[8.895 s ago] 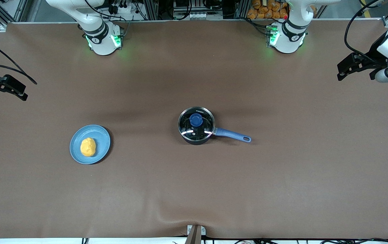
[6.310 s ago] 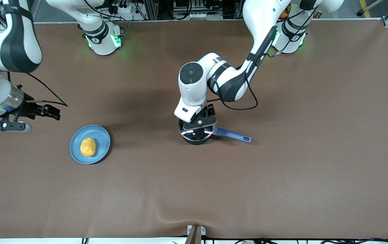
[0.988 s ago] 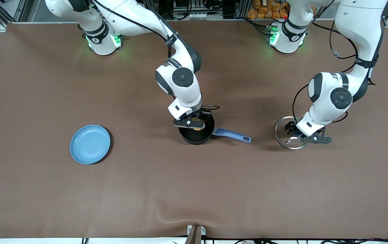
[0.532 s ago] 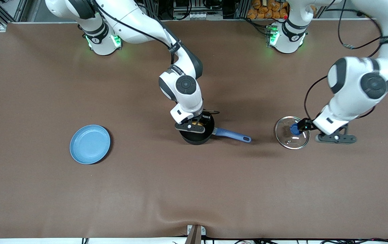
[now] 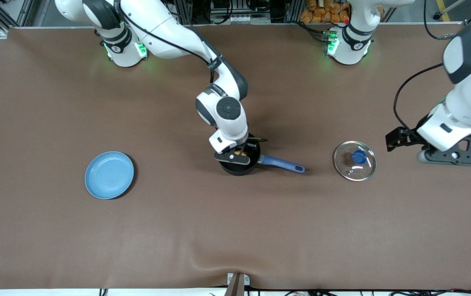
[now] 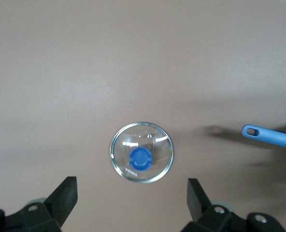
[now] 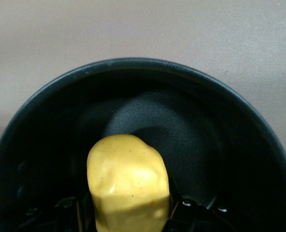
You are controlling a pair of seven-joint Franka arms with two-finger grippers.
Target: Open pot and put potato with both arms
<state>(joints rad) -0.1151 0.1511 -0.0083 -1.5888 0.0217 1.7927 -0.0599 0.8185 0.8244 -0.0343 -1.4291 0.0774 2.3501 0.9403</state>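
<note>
Lid (image 5: pixel 355 160) off, lying well apart from pot (image 5: pixel 238 163). My right gripper (image 5: pixel 238 153) down in pot, pinching potato (image 7: pixel 128 186). Left gripper (image 6: pixel 132 200) spread, above lid. Next I reckon: release potato, lift out.

One pot (image 5: pixel 237 166), one potato (image 7: pixel 127 186), one lid (image 5: pixel 354 160), one plate (image 5: pixel 109 175)

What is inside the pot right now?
The potato is inside the pot, held by the right gripper. The dark pot floor shows around it. The potato's underside is hidden, so whether it touches the floor cannot be seen.
</note>
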